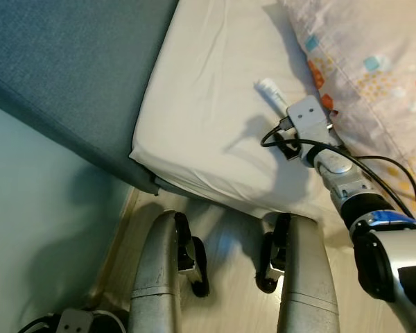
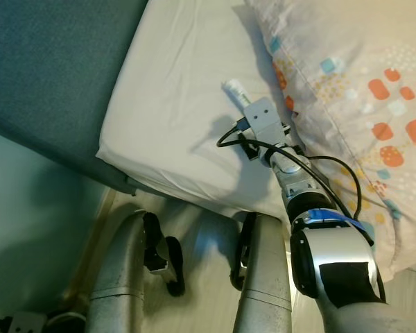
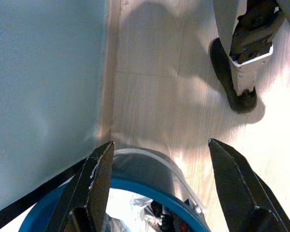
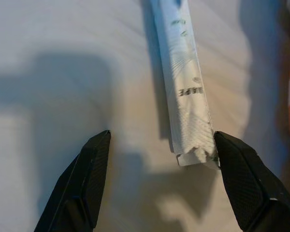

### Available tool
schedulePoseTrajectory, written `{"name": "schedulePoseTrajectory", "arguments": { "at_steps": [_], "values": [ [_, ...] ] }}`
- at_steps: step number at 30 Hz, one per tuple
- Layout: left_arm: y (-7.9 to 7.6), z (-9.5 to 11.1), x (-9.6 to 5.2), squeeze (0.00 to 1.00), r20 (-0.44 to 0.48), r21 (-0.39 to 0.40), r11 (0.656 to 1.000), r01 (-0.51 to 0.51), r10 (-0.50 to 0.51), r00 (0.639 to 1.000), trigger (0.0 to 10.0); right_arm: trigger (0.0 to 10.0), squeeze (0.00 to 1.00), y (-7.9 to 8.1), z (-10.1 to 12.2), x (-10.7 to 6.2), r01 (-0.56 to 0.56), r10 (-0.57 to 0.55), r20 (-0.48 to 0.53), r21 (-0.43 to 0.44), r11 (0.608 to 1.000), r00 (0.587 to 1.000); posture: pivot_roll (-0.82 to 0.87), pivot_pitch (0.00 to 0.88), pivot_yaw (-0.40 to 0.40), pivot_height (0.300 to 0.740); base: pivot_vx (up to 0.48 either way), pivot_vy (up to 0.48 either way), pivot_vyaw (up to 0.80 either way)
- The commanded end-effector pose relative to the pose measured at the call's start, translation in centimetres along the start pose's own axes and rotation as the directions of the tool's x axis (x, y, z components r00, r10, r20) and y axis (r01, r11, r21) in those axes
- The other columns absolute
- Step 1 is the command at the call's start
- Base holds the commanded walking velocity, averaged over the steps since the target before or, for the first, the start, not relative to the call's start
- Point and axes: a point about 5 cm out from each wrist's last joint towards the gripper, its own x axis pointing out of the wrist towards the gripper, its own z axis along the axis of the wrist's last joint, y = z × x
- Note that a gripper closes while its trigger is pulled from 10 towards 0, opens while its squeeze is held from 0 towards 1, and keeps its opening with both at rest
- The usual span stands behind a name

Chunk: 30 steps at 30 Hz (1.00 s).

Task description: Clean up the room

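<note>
A white crinkled tube wrapper [image 4: 183,87] lies on the cream bed sheet [image 1: 208,104], close to the patterned pillow [image 1: 374,62]. My right arm reaches over the mattress, its wrist block [image 1: 306,116] right above the wrapper [image 1: 269,88]. The right gripper [image 4: 163,140] is open, its fingers either side of the wrapper's torn near end, one pad [image 4: 232,154] nearly touching it. My left gripper [image 3: 160,146] hangs open low by the wall, above a blue-rimmed bin [image 3: 135,184] with rubbish inside.
A blue-grey padded panel [image 1: 69,62] runs along the bed's left side. A pale green wall [image 1: 35,208] stands to my left. My two silver legs [image 1: 159,277] stand on the light wood floor [image 3: 150,96] at the mattress edge.
</note>
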Motion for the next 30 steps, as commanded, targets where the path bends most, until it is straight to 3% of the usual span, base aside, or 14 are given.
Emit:
{"name": "schedulePoseTrajectory", "arguments": {
  "at_steps": [1, 3, 4, 5, 6, 12, 30],
  "values": [
    [0.1, -1.7, -1.8, 0.00, -0.083, -0.005, 1.000, 0.005, -0.006, 0.997, 10.0, 10.0, 0.00, 0.1, -1.0, -0.3, -0.004, 0.004, -0.042, -0.018, 1.000, 0.999, 0.25, 0.493, 0.208, 0.585, 0.000, 0.000, 0.00],
    [0.2, -1.6, -2.0, 0.00, -0.083, -0.003, 1.000, 0.006, -0.006, 0.997, 10.0, 10.0, 0.00, -0.1, -1.0, -0.3, 0.002, -0.003, -0.044, -0.025, 1.000, 0.999, 0.25, 0.493, 0.208, 0.585, 0.000, 0.000, 0.00],
    [0.3, -1.5, -2.2, 0.00, -0.084, 0.000, 1.000, 0.009, -0.009, 0.996, 10.0, 1.9, 0.00, -0.4, -1.0, -0.3, 0.015, -0.017, -0.044, -0.036, 0.999, 0.999, 0.25, 0.505, 0.214, 0.585, 0.000, 0.000, 0.00],
    [0.3, -1.5, -2.2, 0.00, -0.084, 0.000, 1.000, 0.009, -0.009, 0.996, 10.0, 1.9, 0.00, -0.4, -1.0, -0.3, 0.015, -0.017, -0.044, -0.036, 0.999, 0.999, 0.25, 0.505, 0.214, 0.585, 0.000, 0.000, 0.00],
    [0.3, -1.4, -2.4, 0.00, -0.085, 0.003, 1.000, 0.012, -0.012, 0.996, 10.0, 0.0, 0.00, -0.7, -1.0, -0.4, 0.031, -0.033, -0.046, -0.040, 0.999, 0.998, 0.25, 0.507, 0.215, 0.585, 0.000, 0.000, 0.00],
    [0.1, -0.9, -2.6, 0.00, -0.084, 0.010, 1.000, 0.030, -0.029, 0.996, 10.0, 0.0, 0.00, -2.1, -0.8, -0.6, 0.097, -0.097, -0.033, -0.011, 0.995, 0.995, 0.26, 0.512, 0.219, 0.585, 0.000, 0.000, 0.00],
    [-0.3, 0.0, -1.7, 0.00, -0.085, 0.010, 0.999, 0.039, -0.038, 0.996, 10.0, 0.0, 0.00, -3.0, 0.1, -0.6, 0.119, -0.120, 0.014, 0.021, 0.993, 0.993, 0.24, 0.480, 0.204, 0.585, 0.000, 0.000, 0.00]
  ]
}}
